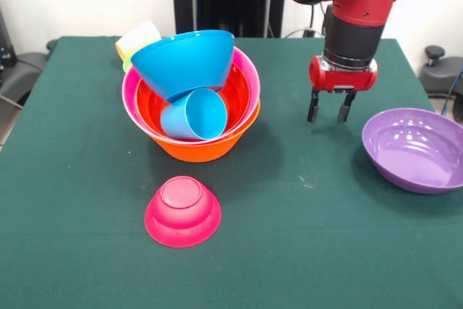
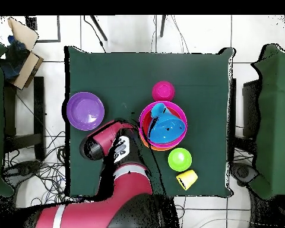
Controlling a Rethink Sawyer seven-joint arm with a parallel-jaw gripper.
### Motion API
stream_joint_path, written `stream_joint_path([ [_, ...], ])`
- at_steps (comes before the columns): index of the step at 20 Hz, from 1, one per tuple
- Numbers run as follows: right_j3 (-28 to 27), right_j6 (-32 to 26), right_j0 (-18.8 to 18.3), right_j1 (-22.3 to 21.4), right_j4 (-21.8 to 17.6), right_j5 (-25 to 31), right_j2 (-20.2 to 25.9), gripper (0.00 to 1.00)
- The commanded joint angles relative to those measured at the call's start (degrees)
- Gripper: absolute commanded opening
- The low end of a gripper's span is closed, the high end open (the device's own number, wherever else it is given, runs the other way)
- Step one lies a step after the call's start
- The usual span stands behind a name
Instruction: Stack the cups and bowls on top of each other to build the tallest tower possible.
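The tower [image 1: 194, 117] stands at the table's middle: a large orange bowl [image 1: 199, 151] holds a pink bowl [image 1: 248, 66] and a red-orange bowl [image 1: 239, 95]. A light blue cup [image 1: 194, 115] lies on its side inside them. A blue bowl [image 1: 184, 63] rests tilted, mouth up, on top. A small magenta bowl [image 1: 182, 211] sits upside down in front of the tower. A purple bowl [image 1: 416, 148] stands upright at the right. A yellow-orange cup [image 1: 137, 37] lies behind the tower beside a green bowl [image 2: 180, 159]. My gripper [image 1: 329, 112] is open and empty, between the tower and the purple bowl. No teal bowl shows.
The green table cloth [image 1: 304, 251] covers the whole table. In the overhead view my arm [image 2: 124, 172] lies over the table's edge nearest the base and hides the gripper. A cardboard box [image 2: 23, 50] sits off the table.
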Motion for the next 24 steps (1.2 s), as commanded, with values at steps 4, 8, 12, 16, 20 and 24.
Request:
stream_joint_path([
  [4, -3.2, -0.5, -0.8, -4.5, 3.5, 8.1, 2.2, 1.00],
  [8, -2.9, -1.0, -1.4, -5.5, 4.4, 8.3, 3.0, 1.00],
  [12, -2.9, 0.9, -0.8, -5.1, 5.3, 7.1, 2.2, 1.00],
  [16, -2.0, 5.0, -0.2, -5.5, 6.8, 5.4, -0.5, 1.00],
  [20, -0.4, 10.0, 0.4, -4.8, 9.1, -0.1, -3.6, 1.00],
  [24, 0.0, 10.0, 1.1, -4.5, 9.9, -2.0, -5.1, 1.00],
])
